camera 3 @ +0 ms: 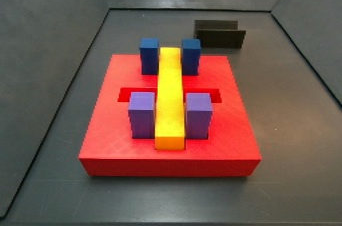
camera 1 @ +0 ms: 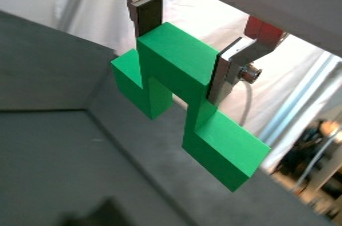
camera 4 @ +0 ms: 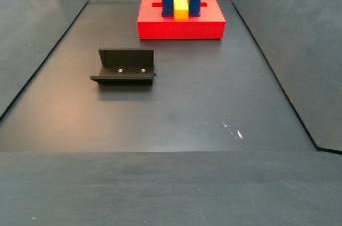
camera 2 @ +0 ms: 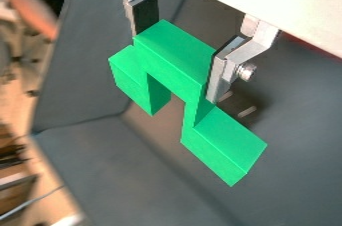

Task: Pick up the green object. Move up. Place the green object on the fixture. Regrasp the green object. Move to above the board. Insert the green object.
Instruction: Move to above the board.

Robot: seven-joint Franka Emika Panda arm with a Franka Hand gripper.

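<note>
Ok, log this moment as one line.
gripper: shut on green object, lifted, out of both side views | fixture: bare | board: not yet reached

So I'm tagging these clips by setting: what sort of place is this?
Likely a robot test cell: bare dark floor with raised walls, a rig fixture and a red board. The claw, seen only in the wrist views, grips the green object.

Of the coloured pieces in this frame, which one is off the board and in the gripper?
The green object. The gripper, seen only in the wrist views, holds it between its fingers, while the blue blocks, purple blocks and yellow bar all sit on the board.
</note>
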